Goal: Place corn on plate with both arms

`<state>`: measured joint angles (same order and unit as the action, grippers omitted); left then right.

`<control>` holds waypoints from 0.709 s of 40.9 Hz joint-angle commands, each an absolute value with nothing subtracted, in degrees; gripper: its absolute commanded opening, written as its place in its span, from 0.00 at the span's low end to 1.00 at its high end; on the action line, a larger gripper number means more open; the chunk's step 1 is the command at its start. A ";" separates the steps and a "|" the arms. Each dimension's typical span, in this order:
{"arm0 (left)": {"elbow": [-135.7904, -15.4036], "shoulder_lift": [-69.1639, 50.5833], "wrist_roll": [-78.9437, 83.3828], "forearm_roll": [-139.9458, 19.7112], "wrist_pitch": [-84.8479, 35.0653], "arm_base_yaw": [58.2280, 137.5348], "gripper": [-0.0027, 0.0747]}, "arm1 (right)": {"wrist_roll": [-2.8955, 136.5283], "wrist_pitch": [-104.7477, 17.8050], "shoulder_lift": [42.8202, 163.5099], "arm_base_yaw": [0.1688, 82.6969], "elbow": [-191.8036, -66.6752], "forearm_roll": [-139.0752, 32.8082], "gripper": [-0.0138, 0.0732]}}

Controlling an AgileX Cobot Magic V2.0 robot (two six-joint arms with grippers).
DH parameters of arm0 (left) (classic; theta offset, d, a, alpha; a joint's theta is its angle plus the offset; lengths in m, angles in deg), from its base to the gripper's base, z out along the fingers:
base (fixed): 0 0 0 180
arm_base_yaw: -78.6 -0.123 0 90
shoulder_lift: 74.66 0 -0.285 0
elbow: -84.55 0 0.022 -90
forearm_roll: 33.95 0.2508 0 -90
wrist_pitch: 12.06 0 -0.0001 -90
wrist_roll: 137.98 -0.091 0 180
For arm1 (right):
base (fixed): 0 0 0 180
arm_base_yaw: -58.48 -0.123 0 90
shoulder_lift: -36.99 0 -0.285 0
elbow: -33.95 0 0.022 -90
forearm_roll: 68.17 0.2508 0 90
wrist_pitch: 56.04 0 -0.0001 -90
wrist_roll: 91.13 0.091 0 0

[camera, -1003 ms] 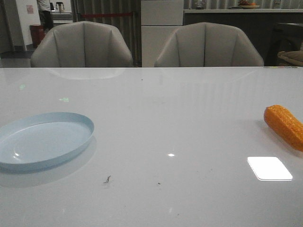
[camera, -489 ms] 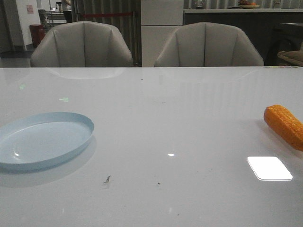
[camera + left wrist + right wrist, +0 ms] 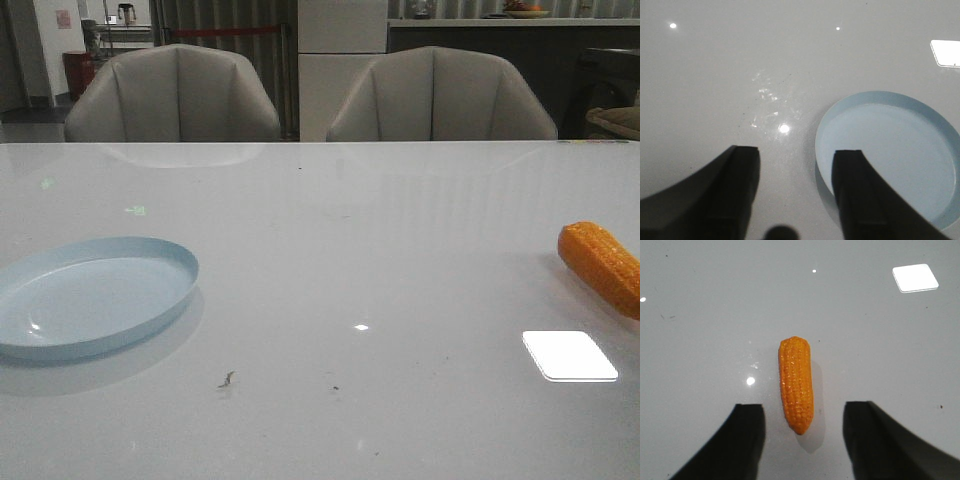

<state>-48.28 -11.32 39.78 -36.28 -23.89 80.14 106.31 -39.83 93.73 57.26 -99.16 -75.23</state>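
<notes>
Corn (image 3: 602,265): lies far right on the surface (image 3: 400,260), well apart from the plate (image 3: 90,295) at near left.
Right hand (image 3: 802,440): released, fingers high above the table.
Left hand (image 3: 795,190): released, empty, beside the plate's rim.
Advice: lower straight, clench across mid-cob.

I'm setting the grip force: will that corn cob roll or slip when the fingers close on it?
The corn is round and tapered, lying loose on the glossy table, so a nudge would likely roll it in a curve. Its bumpy kernel rows should help grip. It looks stiff. The right gripper is open over it.
</notes>
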 commanded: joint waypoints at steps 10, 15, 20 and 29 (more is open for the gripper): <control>-53.24 -6.74 40.38 -39.20 -27.19 80.22 0.71 | 106.17 -38.01 93.57 57.55 -101.26 -75.24 0.84; -58.83 -1.60 40.38 -39.20 -32.21 80.22 0.71 | 106.17 -38.07 93.57 57.55 -101.26 -75.24 0.84; -65.81 4.86 40.38 -39.20 -35.20 80.22 0.71 | 106.17 -38.02 93.57 57.55 -101.26 -75.24 0.84; -77.55 19.91 38.71 -39.08 -41.85 80.22 0.71 | 106.17 -38.02 93.57 57.55 -101.26 -75.24 0.84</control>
